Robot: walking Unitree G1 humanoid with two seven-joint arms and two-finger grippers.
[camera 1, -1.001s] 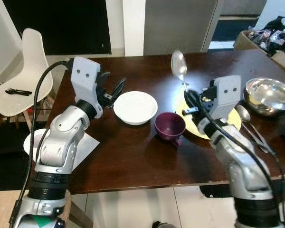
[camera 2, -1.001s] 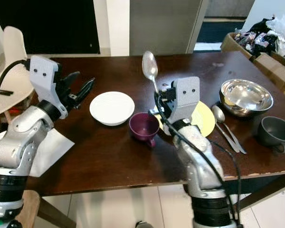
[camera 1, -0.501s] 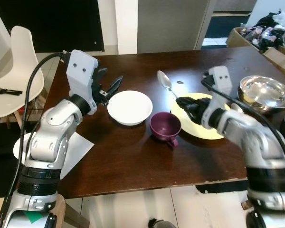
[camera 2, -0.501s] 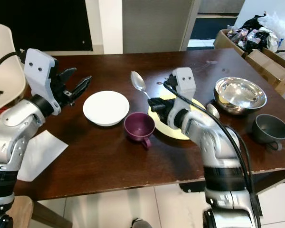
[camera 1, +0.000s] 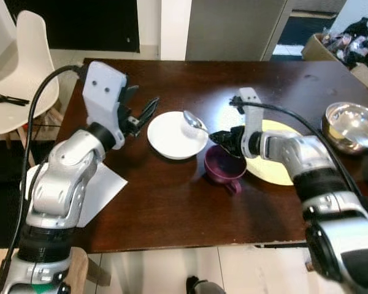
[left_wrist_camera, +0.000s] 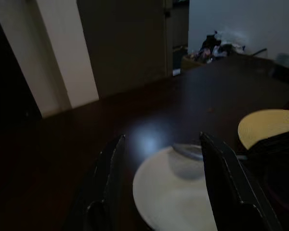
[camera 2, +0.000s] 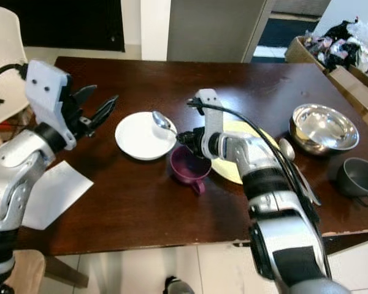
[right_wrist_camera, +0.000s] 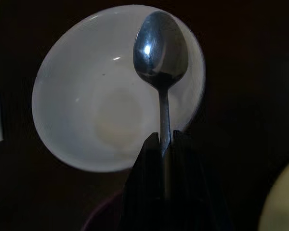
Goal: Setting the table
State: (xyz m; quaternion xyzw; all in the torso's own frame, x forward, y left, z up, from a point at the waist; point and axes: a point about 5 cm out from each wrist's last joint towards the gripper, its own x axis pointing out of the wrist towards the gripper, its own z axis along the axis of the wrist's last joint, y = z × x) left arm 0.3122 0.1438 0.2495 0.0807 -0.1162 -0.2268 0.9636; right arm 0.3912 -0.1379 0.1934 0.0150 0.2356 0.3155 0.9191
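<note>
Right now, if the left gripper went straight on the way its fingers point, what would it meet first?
Probably nothing on the table: the left gripper, fingers apart, points level over the table, above the white bowl. The spoon, held by the right gripper, hangs above the bowl; depth is uncertain.

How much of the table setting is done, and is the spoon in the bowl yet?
Partly done. The white bowl, purple cup and yellow plate already sit together on the table. Right now the right hand is shut on a spoon, holding it over the bowl's rim, not laid down yet. The left hand hovers open beside the bowl. Still left: more spoons, the metal bowl and grey cup.
</note>
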